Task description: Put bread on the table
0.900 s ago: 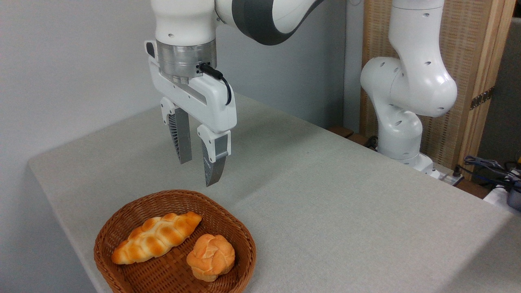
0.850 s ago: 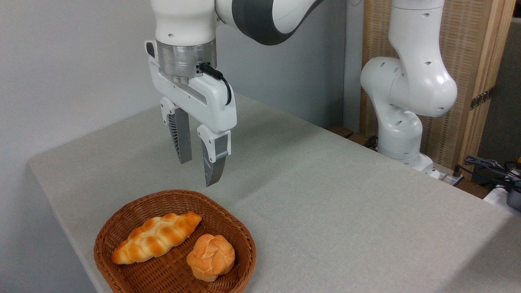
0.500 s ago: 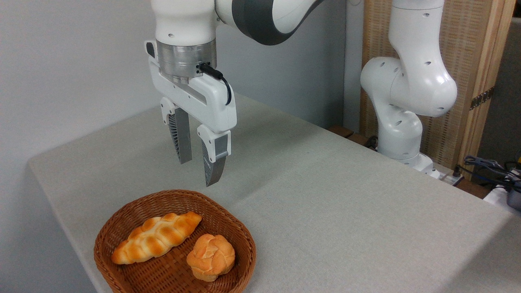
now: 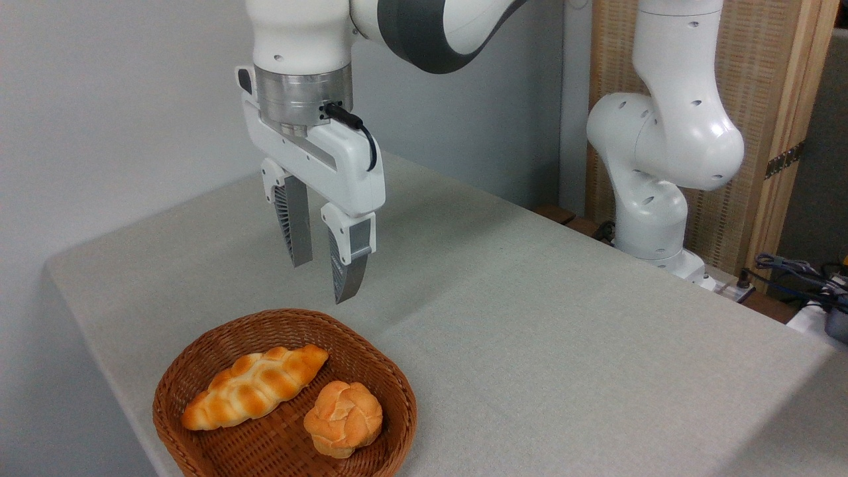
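The bread, a small round knotted golden-orange bun, lies in the right part of a brown wicker basket at the front left of the table. My gripper hangs in the air above the basket's far rim, pointing down. Its two grey fingers stand apart with nothing between them, so it is open. It is well above and behind the bread, not touching it.
A longer braided loaf lies in the basket to the left of the bun. The arm's white base stands at the table's far right edge. Cables lie at the right. The table's left edge falls off close to the basket.
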